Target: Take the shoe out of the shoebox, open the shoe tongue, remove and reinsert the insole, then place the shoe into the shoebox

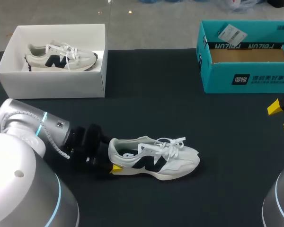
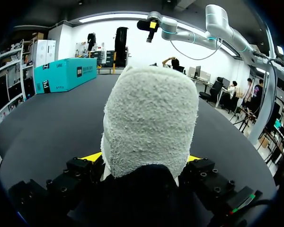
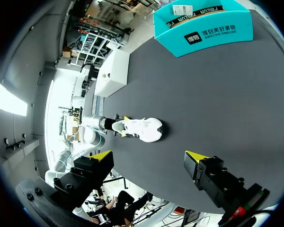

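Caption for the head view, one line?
Left gripper holds the sneaker by its heel on the black table; second sneaker in white shoebox.

**A robot laboratory, by the look of the bench**

Two grey robot arms, the left arm (image 1: 33, 125) and the right arm (image 1: 280, 203), stand at a wide black table (image 1: 146, 85). On it test props are laid out: a white shoebox (image 1: 52, 85), a teal carton (image 1: 246, 80) and a loose sneaker (image 1: 156, 158).

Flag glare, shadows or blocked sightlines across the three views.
Head view: even light, no glare on the table; the left arm hides its near corner. Left wrist view: the shoe, clamped by its heel in the left gripper, blocks most of the table ahead. Right wrist view: table evenly lit, shoe unobstructed beyond the open right gripper.
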`<state>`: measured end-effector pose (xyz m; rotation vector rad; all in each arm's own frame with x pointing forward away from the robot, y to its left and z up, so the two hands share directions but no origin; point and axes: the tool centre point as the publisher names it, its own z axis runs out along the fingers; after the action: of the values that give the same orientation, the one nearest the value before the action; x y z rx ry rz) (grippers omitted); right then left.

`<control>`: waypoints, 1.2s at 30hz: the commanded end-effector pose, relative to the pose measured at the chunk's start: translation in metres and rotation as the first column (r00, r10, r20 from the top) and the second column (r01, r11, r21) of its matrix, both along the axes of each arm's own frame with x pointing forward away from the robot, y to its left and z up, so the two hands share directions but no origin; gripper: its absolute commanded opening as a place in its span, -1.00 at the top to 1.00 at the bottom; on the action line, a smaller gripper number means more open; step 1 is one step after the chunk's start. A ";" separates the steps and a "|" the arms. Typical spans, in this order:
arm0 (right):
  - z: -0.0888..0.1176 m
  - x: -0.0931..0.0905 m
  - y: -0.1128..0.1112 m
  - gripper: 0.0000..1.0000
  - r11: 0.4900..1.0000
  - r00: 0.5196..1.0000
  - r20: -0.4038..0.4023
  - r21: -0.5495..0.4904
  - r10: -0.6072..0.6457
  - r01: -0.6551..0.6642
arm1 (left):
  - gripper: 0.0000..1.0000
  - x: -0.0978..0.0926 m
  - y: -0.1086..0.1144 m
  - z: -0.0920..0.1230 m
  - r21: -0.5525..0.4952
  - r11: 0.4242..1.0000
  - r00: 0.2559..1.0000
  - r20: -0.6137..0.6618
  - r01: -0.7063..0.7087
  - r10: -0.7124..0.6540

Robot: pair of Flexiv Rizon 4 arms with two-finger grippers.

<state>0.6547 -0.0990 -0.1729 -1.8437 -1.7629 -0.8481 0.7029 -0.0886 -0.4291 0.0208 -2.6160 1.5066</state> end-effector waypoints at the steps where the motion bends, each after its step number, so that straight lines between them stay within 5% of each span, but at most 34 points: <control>1: -0.005 -0.010 0.022 -1.00 0.998 1.000 0.022 -0.066 -0.008 0.009 | 1.00 -0.001 -0.001 -0.003 0.003 1.000 1.000 -0.001 0.000 0.000; 11: -0.034 -0.035 0.095 -1.00 0.972 0.991 0.066 -0.196 -0.117 0.128 | 1.00 -0.001 -0.001 -0.003 0.003 1.000 1.000 -0.001 0.000 0.000; 19: -0.064 -0.048 0.139 -1.00 0.863 0.985 0.104 -0.475 -0.138 0.171 | 1.00 -0.001 -0.001 -0.003 0.003 1.000 1.000 -0.001 0.000 0.000; 36: -0.073 -0.047 0.149 -1.00 0.853 0.988 0.103 -0.500 -0.113 0.150 | 1.00 -0.001 -0.001 -0.003 0.003 1.000 1.000 -0.001 0.000 0.000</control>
<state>0.6102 0.0434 -0.2354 -2.3225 -2.0361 -0.5345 0.7029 -0.0886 -0.4291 0.0209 -2.6159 1.5067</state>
